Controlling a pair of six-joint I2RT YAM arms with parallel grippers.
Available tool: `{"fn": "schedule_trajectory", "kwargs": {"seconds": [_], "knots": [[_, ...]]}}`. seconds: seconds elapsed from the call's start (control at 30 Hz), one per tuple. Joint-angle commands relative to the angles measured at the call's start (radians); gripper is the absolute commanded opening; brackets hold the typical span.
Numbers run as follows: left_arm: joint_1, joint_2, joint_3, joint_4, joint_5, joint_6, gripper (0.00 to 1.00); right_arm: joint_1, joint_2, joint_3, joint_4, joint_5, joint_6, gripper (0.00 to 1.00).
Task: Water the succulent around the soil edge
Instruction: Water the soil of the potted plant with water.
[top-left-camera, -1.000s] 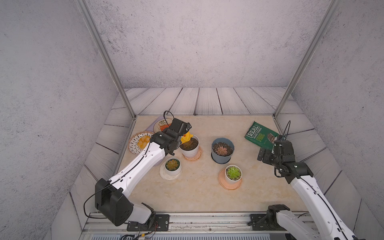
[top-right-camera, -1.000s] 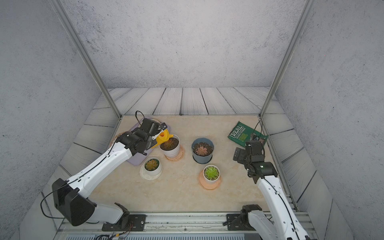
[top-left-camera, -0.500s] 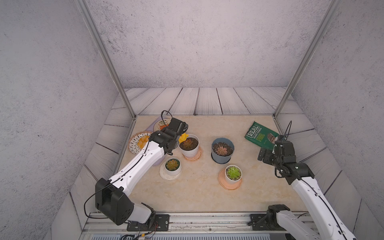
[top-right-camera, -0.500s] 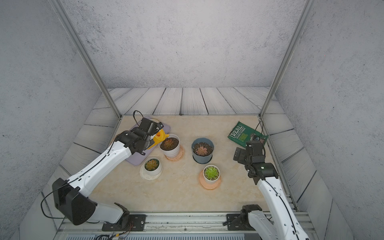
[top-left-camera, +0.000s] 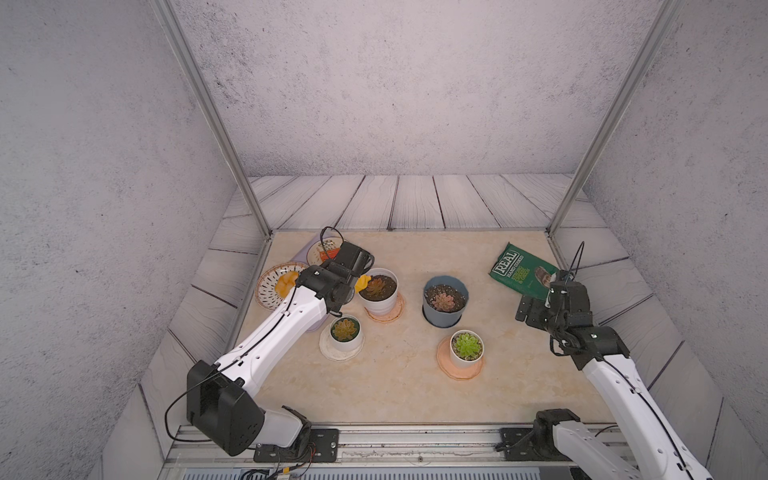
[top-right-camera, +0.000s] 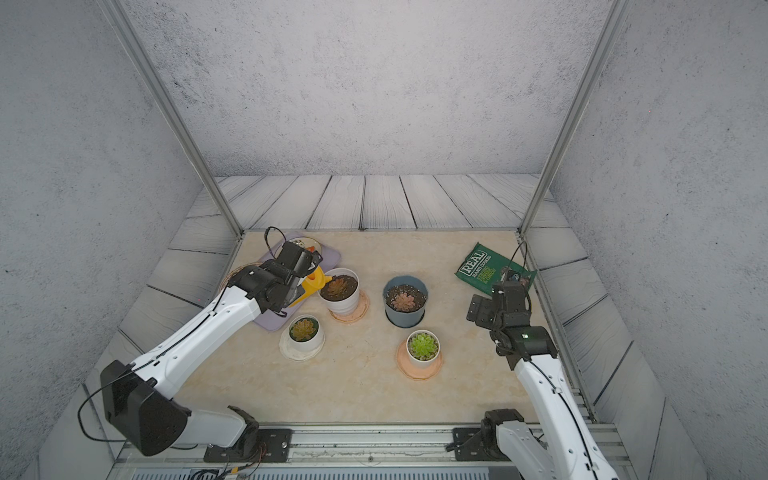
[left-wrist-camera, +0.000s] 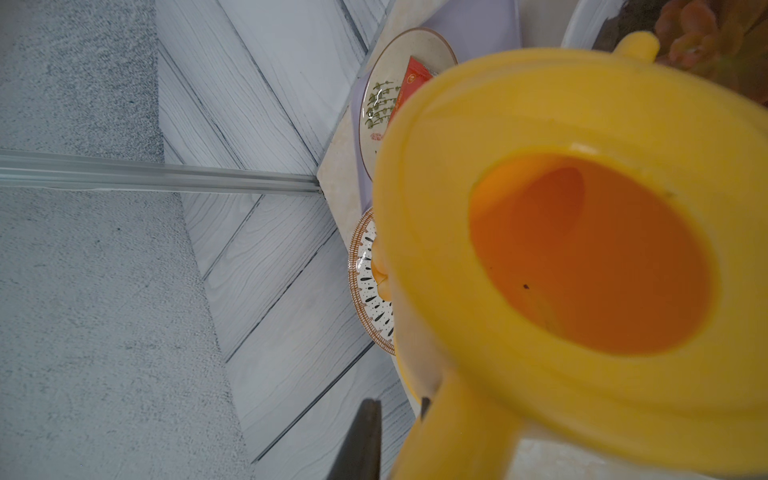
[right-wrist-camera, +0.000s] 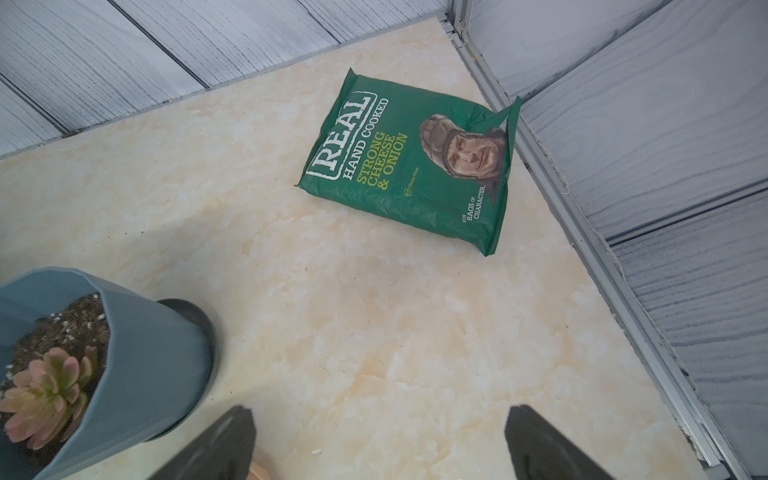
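Observation:
A reddish-brown succulent (top-left-camera: 376, 286) (top-right-camera: 340, 286) grows in dark soil in a white pot (top-left-camera: 380, 305) on an orange saucer. My left gripper (top-right-camera: 296, 287) (left-wrist-camera: 395, 411) is shut on the handle of a yellow watering can (top-right-camera: 312, 283) (left-wrist-camera: 582, 249). The can sits just left of that pot. Its spout tip (left-wrist-camera: 636, 46) points at the pot's near rim, beside the succulent (left-wrist-camera: 715, 37). In a top view only a yellow bit of the can (top-left-camera: 363, 281) shows past the wrist. My right gripper (top-left-camera: 525, 309) (right-wrist-camera: 380, 419) hangs open over bare table, far right.
A blue pot (top-left-camera: 444, 309) with a pink succulent stands mid-table. Two small white pots (top-left-camera: 345, 332) (top-left-camera: 467, 349) stand nearer the front. A green crisp bag (top-left-camera: 519, 272) lies back right. A patterned bowl (top-left-camera: 266, 291), a plate (left-wrist-camera: 386, 99) and a lilac mat (top-right-camera: 328, 257) crowd the left.
The left arm has drawn the watering can leftward and a little lower, so the spout has come back from over the soil to the pot's left rim. The right arm has not moved.

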Motion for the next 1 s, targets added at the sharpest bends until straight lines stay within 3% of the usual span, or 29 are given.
{"fn": "schedule_trajectory", "kwargs": {"seconds": [0.0, 0.47, 0.97], "knots": [[0.008, -0.041, -0.015, -0.019, -0.028, -0.039, 0.0, 0.003, -0.015, -0.012, 0.007, 0.013, -0.009, 0.99], [-0.002, -0.107, -0.072, -0.079, 0.027, -0.069, 0.0, 0.004, -0.018, -0.012, 0.008, 0.016, -0.009, 0.99], [-0.101, -0.152, -0.09, -0.138, 0.041, -0.09, 0.0, 0.004, -0.025, -0.014, 0.007, 0.019, -0.009, 0.99]]}}
